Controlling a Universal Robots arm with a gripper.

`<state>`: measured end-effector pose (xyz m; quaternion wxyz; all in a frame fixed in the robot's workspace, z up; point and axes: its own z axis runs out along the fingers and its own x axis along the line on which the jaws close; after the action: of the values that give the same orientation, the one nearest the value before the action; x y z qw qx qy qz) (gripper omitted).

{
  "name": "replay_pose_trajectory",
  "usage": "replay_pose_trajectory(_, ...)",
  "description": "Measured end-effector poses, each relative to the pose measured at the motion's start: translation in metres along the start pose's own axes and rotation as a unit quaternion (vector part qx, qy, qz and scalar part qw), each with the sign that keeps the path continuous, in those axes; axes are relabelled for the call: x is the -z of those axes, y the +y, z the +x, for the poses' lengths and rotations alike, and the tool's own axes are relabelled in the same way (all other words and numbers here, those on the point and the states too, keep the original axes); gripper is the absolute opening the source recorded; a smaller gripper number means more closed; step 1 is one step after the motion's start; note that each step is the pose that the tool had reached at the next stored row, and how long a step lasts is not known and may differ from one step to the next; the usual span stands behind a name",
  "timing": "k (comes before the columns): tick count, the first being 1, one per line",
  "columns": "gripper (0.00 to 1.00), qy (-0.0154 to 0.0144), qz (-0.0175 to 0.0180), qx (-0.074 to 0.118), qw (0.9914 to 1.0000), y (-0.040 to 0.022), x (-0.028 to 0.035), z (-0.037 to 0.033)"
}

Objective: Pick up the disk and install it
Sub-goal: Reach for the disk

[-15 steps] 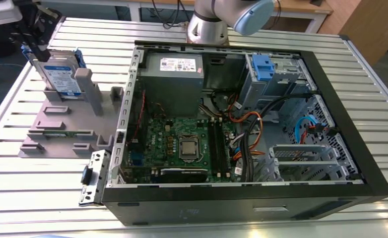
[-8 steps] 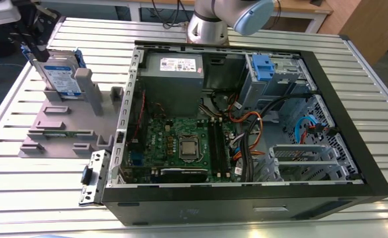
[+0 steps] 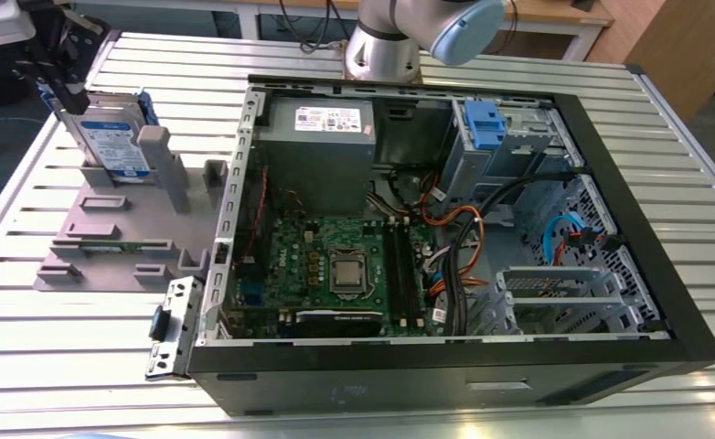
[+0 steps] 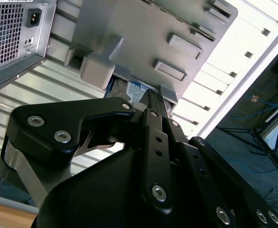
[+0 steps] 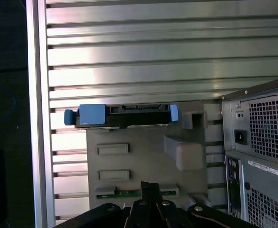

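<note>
a slatted aluminium tabletop (image 3: pixel 77 366) carries an open desktop computer case (image 3: pixel 455 366) lying on its side, motherboard (image 3: pixel 333 265) facing up. just beside the case, toward the exterior view's left, sits a grey fixture plate (image 3: pixel 101 233). the disk (image 3: pixel 112 142) stands on edge in a slot of that plate, with its blue bracket around it and a grey post (image 3: pixel 154 155) just beside its face. it has not been lifted.

in the first wrist view the pincer (image 5: pixel 151 186) hangs above the plate's near edge, apart from the disk. it looks clenched on nothing, its tips pressed together. the step in hand appears to be the approach for the pick-up. by judgement, a grasp calls for the tips to part and come down astride the disk's upper edge. that edge stands free, with bare slats beyond it, though the post and the case wall crowd one side.

inside the case, the metal drive cage (image 3: pixel 535 128) beside the small blue latch (image 3: pixel 485 119) sits in a far corner. orange and black cables (image 3: pixel 462 219) lie near its mouth.
</note>
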<state>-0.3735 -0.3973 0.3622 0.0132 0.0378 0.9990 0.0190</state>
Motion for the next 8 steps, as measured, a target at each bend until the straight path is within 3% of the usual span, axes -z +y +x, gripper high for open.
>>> replay_pose_trajectory(8,0.11,0.0,0.0,0.0,1.0,0.0007,-0.001,0.0019)
